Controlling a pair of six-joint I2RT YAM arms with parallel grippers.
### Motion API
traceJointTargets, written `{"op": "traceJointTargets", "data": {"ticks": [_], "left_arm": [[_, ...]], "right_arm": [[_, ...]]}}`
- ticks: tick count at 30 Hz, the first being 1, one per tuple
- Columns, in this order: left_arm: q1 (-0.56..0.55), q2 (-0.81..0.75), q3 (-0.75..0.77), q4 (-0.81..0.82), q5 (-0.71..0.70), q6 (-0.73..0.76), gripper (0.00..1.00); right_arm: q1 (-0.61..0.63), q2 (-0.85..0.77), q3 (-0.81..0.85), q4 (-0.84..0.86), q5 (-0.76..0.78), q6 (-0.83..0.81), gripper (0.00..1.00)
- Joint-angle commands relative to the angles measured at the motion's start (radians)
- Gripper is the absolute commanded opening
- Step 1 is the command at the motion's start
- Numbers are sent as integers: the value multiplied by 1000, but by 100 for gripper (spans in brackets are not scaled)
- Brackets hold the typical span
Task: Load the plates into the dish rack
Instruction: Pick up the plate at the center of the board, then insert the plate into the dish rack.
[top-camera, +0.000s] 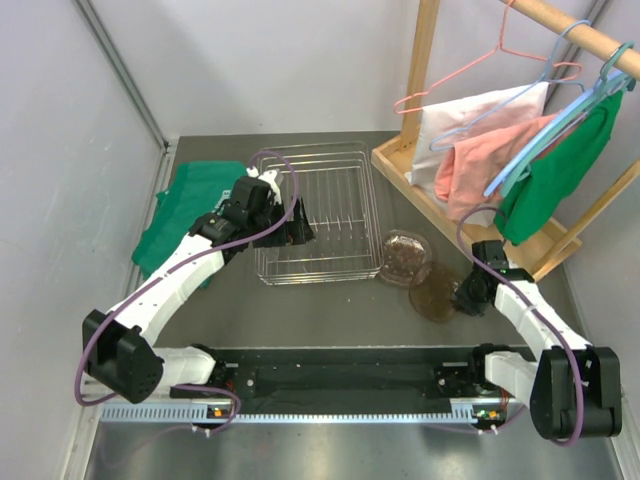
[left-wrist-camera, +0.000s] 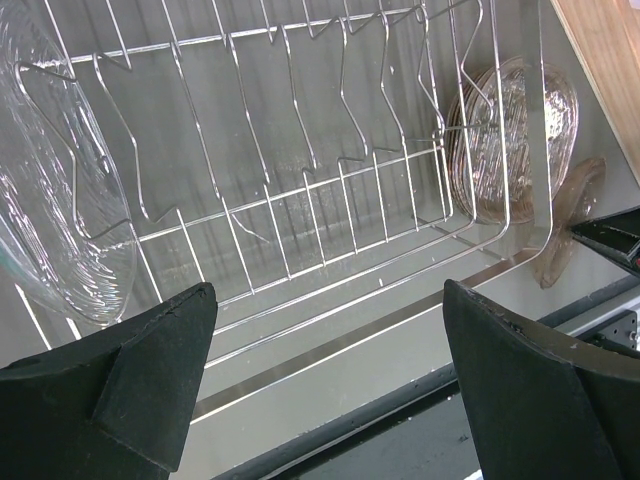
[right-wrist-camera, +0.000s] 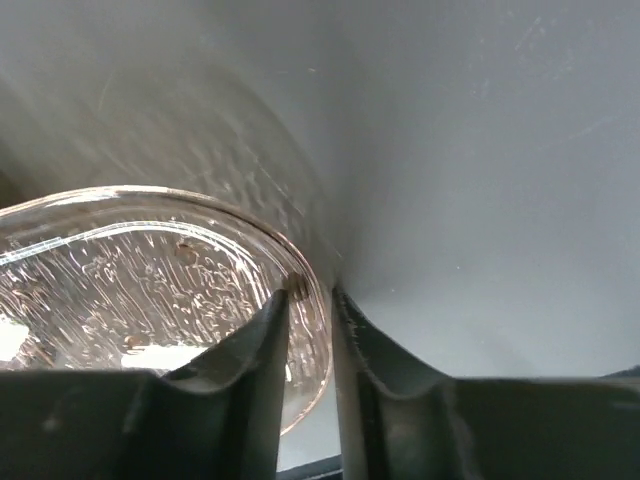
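Observation:
The silver wire dish rack (top-camera: 330, 205) stands mid-table; in the left wrist view its bars and tines (left-wrist-camera: 300, 190) fill the frame. A clear glass plate (left-wrist-camera: 60, 200) stands on edge among the tines at the left. My left gripper (top-camera: 297, 230) hovers over the rack's near left part, open and empty (left-wrist-camera: 325, 300). Two brown-tinted plates (top-camera: 403, 255) (top-camera: 433, 292) lie on the table right of the rack, overlapping. My right gripper (top-camera: 465, 295) is closing on the rim of the nearer brown plate (right-wrist-camera: 130, 290), one finger on each side (right-wrist-camera: 310, 295).
A green cloth (top-camera: 185, 205) lies left of the rack. A wooden clothes stand (top-camera: 450, 200) with hangers and pink and green garments (top-camera: 540, 170) fills the back right. A black rail (top-camera: 340, 375) runs along the near edge between the arm bases.

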Motion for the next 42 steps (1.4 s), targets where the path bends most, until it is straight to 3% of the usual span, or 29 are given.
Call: {"op": "traceJointTargets", "data": {"ticks": [1, 4, 5, 16, 23, 36, 42], "left_arm": [[4, -5, 3, 57, 1, 9, 99], [5, -3, 3, 58, 3, 9, 99], [4, -5, 3, 57, 3, 9, 99], [5, -6, 4, 66, 14, -1, 99], [5, -9, 9, 67, 21, 2, 99], [5, -24, 11, 70, 24, -2, 99], [5, -17, 21, 69, 32, -5, 99]], "right_arm": [[-11, 1, -32, 47, 7, 24, 18], [-11, -5, -32, 42, 9, 26, 9], [-13, -10, -32, 42, 10, 29, 0], [-14, -183, 51, -56, 39, 23, 0], [-11, -203, 129, -113, 107, 4, 0], [-11, -284, 220, -48, -112, -31, 0], [-13, -320, 215, -53, -119, -29, 0]]}}
